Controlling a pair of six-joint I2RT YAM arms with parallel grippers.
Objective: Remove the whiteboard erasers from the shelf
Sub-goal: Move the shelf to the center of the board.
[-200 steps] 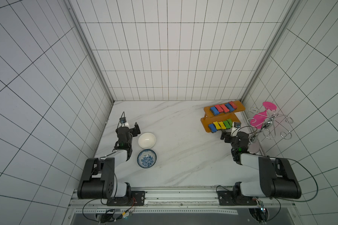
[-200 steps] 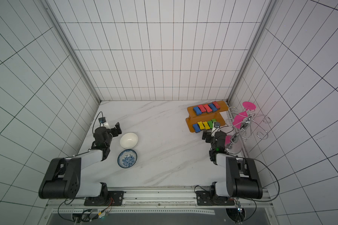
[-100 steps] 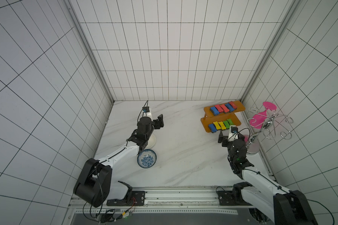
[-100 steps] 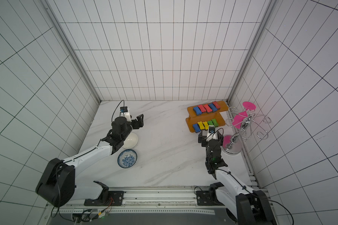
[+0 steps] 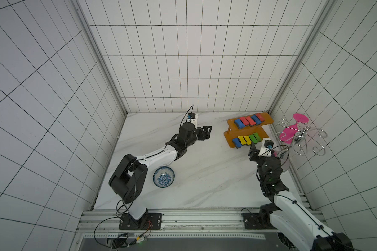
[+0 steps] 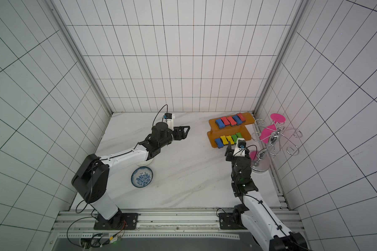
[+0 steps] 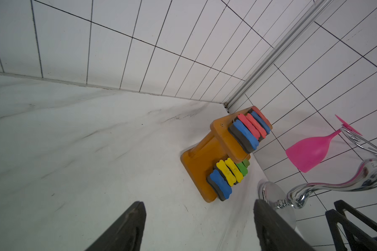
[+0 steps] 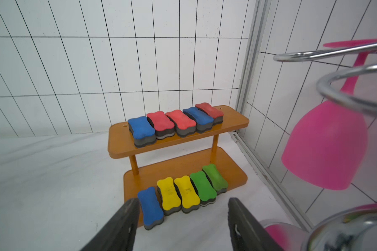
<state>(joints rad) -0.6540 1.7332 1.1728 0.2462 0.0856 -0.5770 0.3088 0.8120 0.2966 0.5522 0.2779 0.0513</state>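
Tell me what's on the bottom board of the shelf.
On the bottom board, near its front, a row: one blue eraser, two yellow erasers, two green erasers. Its rear strip is empty.

Both top views: high overhead, far out, tilted down toward the back wall. They cover the whole counter (image 5: 205, 173), with the shelf (image 5: 229, 135) right of centre. Coverage is near identical, with a small sideways offset.

Left wrist view: low over the counter at mid range, rolled sideways. It looks past its own jaws across to the shelf and the chrome rack (image 7: 335, 186).

Right wrist view: close in, facing the shelf front-on and slightly down, both tiers central, jaws in shot.

All four views share the shelf and rack.
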